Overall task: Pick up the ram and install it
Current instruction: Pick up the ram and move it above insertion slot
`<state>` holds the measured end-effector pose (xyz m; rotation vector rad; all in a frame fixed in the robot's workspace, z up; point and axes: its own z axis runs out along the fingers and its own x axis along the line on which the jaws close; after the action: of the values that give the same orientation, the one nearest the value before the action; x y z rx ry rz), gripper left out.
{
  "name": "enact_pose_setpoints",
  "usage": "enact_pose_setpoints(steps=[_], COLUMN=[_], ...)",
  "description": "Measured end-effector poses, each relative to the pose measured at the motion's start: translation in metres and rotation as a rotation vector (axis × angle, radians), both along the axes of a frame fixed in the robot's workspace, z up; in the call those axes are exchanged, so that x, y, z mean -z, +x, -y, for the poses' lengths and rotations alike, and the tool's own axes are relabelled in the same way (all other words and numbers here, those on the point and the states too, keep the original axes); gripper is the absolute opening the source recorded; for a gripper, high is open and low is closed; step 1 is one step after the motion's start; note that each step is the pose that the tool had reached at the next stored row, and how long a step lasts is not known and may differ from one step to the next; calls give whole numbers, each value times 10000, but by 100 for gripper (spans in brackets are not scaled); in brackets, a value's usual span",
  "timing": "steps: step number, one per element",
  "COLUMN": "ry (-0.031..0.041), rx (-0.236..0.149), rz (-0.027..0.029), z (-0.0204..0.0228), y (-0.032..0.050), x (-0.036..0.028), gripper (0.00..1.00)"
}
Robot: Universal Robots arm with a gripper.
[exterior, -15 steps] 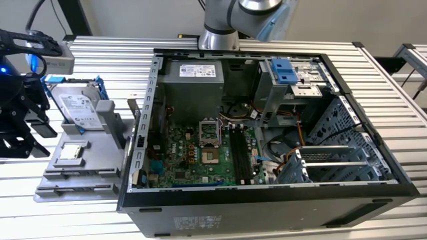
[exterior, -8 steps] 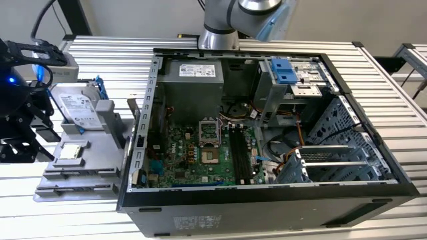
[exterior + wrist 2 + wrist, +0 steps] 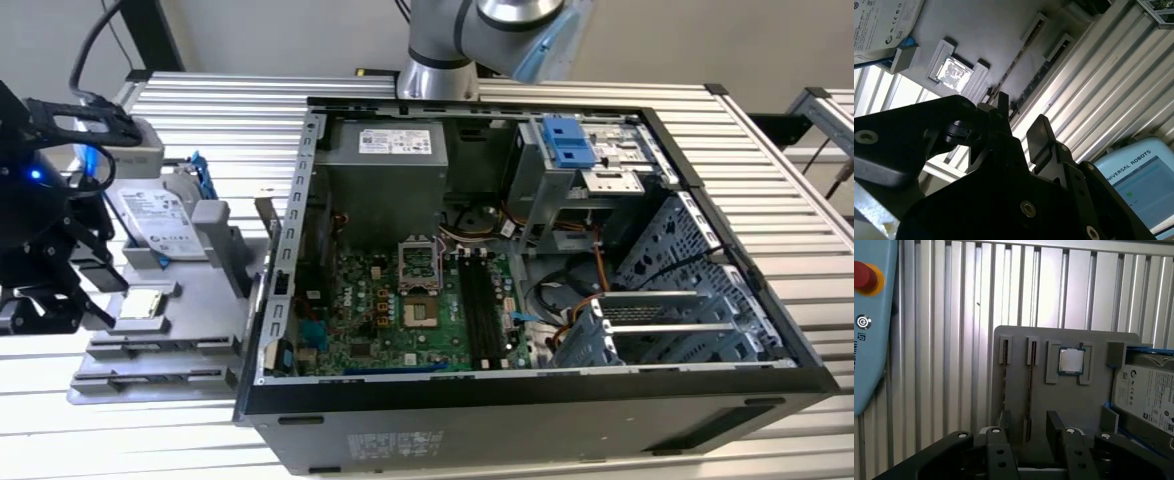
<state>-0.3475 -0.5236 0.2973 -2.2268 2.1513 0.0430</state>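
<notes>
Ribbed metal table [image 3: 954,340], grey tray [image 3: 1069,405] on it — gripper [image 3: 1029,436] low over it, jaws apart either side of the ram [image 3: 1029,380], gripping nothing.

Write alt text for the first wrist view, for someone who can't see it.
The open gripper is lined up with the ram, which stands on edge in a slot of a grey tray. A processor chip and hard drive sit on the same tray.
</notes>
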Motion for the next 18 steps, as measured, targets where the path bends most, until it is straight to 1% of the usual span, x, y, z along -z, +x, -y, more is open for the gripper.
enact_pose_setpoints(steps=[10, 13, 15, 18], ry=[0, -1, 0, -2], rx=[0, 0, 0, 1], rz=[1, -1, 21, 19], z=[0, 0, 0, 0], y=[0, 0, 0, -1], x=[112, 116, 117, 122], gripper=[100, 100, 100, 100])
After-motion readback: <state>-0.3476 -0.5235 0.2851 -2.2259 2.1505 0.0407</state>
